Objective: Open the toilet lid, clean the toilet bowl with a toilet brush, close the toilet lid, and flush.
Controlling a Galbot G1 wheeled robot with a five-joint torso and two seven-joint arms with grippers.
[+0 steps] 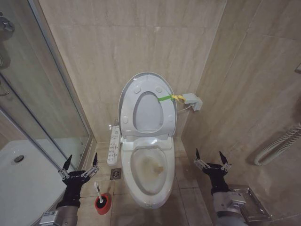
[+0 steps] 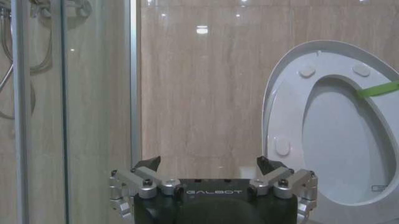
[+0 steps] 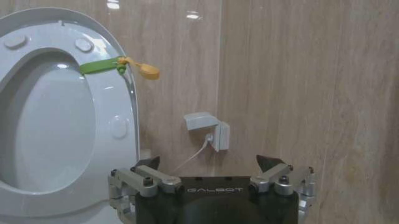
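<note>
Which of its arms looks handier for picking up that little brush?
Probably the left: the open left gripper hangs just above the white-handled toilet brush in its red cup, while the right gripper is across the white ceramic toilet bowl.

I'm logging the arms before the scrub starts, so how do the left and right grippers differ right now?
The left gripper hangs just above the toilet brush, left of the toilet bowl; the right gripper hangs right of the bowl, over bare floor. Both are open, empty and pointing toward the raised toilet lid.

We see the toilet lid (image 1: 126,99) raised against the wall behind the toilet bowl (image 1: 149,172); the toilet brush (image 1: 101,200) stands on the floor to its left.
</note>
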